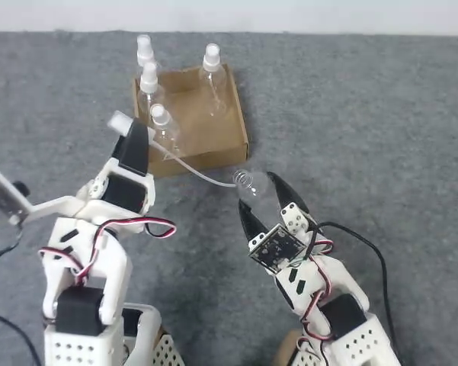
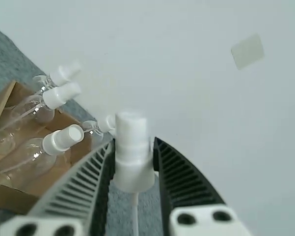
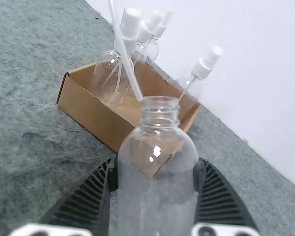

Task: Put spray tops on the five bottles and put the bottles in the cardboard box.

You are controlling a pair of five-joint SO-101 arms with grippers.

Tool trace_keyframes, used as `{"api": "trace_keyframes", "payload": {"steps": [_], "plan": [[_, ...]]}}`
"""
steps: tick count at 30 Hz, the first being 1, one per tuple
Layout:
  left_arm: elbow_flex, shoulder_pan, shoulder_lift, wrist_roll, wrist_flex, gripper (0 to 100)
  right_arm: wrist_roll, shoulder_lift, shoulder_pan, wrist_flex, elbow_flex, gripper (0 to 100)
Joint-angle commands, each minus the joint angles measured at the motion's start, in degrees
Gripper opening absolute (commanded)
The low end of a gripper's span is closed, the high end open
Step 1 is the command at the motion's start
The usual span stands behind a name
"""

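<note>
My left gripper [image 1: 126,126] [image 2: 132,157] is shut on a white spray top [image 1: 120,122] [image 2: 132,150], held beside the near left corner of the cardboard box [image 1: 229,145] [image 3: 88,110]. The top's thin tube [image 1: 202,174] [image 3: 125,49] slants down to the open neck [image 1: 245,181] [image 3: 159,105] of a clear bottle [image 1: 261,192] [image 3: 157,167]. The tube's tip is at the neck's rim. My right gripper [image 1: 259,192] [image 3: 156,172] is shut on that uncapped bottle, in front of the box. Several capped bottles [image 1: 211,72] [image 2: 49,147] [image 3: 120,59] stand in the box.
Grey carpet [image 1: 366,114] covers the table, with free room to the right of the box. A white wall [image 1: 289,15] runs along the far edge. A black cable [image 1: 366,252] loops beside the right arm.
</note>
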Motion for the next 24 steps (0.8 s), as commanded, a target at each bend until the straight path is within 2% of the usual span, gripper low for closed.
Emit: {"api": "trace_keyframes", "payload": {"steps": [1,24], "plan": [[-1.27,0.26,-1.23,-0.26,-2.29,1,0.88,-1.71,-0.84,-1.63,1.32,11.8],[0.31,-0.62,-1.23,-0.18,-5.19,1,2.29,-1.71,-0.92,-1.63,1.32,11.7]]}}
